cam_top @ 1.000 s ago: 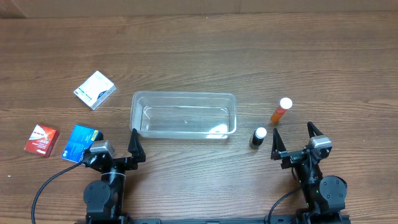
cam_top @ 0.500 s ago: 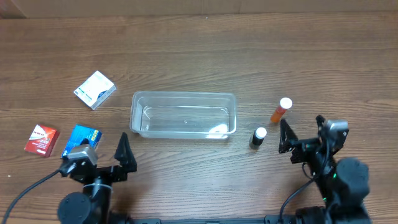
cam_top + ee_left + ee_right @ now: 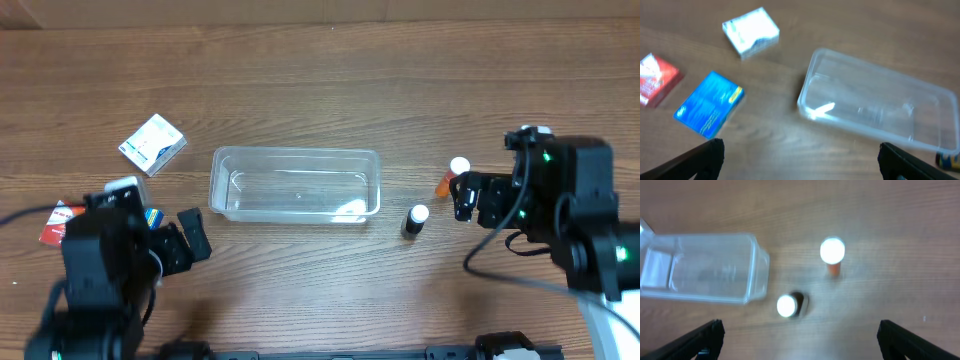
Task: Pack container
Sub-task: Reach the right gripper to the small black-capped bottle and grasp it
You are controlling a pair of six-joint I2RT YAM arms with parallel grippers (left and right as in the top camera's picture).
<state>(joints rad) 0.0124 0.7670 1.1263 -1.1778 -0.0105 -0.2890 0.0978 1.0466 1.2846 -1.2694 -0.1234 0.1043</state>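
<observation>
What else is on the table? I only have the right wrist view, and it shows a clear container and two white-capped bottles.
Observer: Three small boxes lie left of the container: a white box, a blue box and a red box.
Operator: Is the container empty? Its left end is cut off for me.
Observer: Yes. The overhead view shows all of it, with nothing inside.
Operator: And the left gripper?
Observer: The left gripper is open and holds nothing.
</observation>
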